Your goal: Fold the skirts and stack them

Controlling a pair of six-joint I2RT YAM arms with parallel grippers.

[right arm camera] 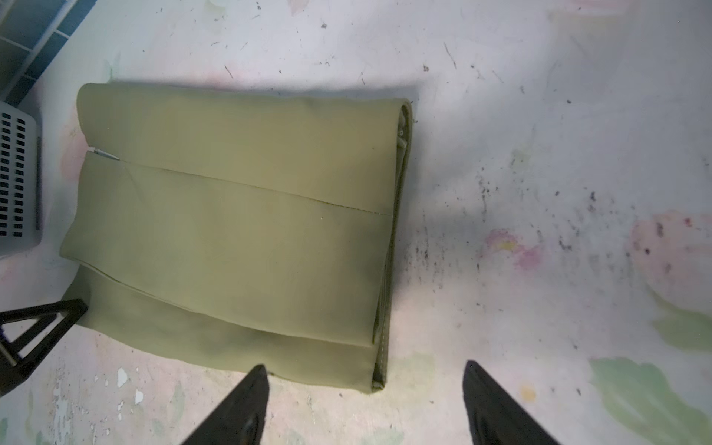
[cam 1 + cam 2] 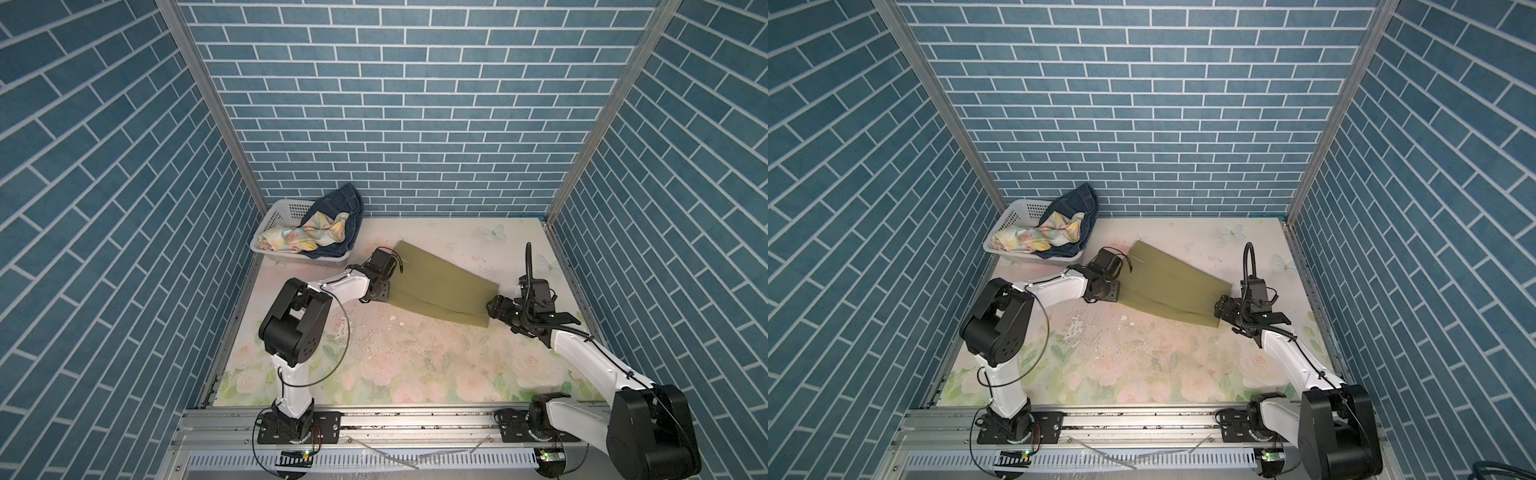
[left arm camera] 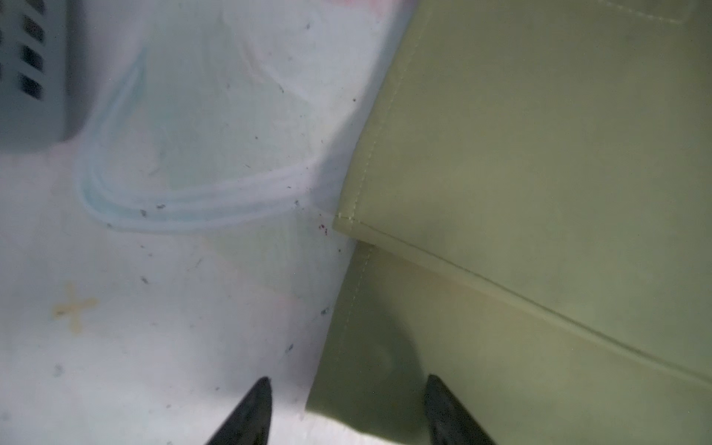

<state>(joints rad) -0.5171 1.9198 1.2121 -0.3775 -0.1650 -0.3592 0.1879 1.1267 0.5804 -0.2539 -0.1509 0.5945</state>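
Note:
The olive-green skirt [image 2: 440, 286] [image 2: 1173, 289] lies folded flat in layers mid-table. At its left edge my left gripper [image 2: 385, 291] [image 3: 346, 385] is open; one finger stands over the bare table, the other over the skirt's [image 3: 539, 173] corner. My right gripper [image 2: 493, 309] [image 1: 366, 368] is open too, just off the near right corner of the skirt [image 1: 231, 231], gripping nothing. The floral skirt [image 2: 299, 235] and the denim skirt [image 2: 336, 203] lie crumpled together in the basket.
The white perforated basket [image 2: 272, 216] [image 2: 1007, 214] stands in the back left corner against the wall, close behind my left arm. The floral table top [image 2: 415, 361] is scuffed and flaked in front of the skirt. Blue brick walls close three sides.

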